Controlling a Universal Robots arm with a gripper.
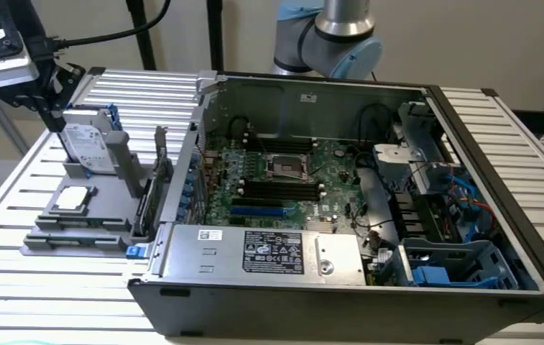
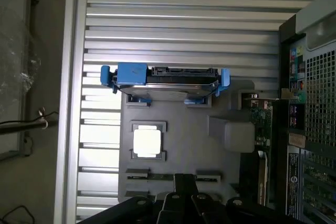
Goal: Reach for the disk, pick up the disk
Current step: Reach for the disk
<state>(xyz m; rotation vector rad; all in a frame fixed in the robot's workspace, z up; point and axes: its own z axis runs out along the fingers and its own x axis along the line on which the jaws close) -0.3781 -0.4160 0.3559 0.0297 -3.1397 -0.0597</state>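
Clenched, empty jaws hang over the fixture; the disk is untouched.
On the slatted bench (image 1: 51,302), beside the open computer case (image 1: 348,309), a grey fixture (image 1: 70,241) near the bench's edge at the exterior view's left props the disk (image 1: 90,140) on edge in an end slot, probably to leave its top free for grasping. A square chip (image 1: 72,198) lies mid-fixture. The gripper (image 2: 185,184) hangs above; the disk lies ahead of the jaws, not between them.

Box sticker (image 1: 274,251), disk (image 1: 90,141) label (neither legible)
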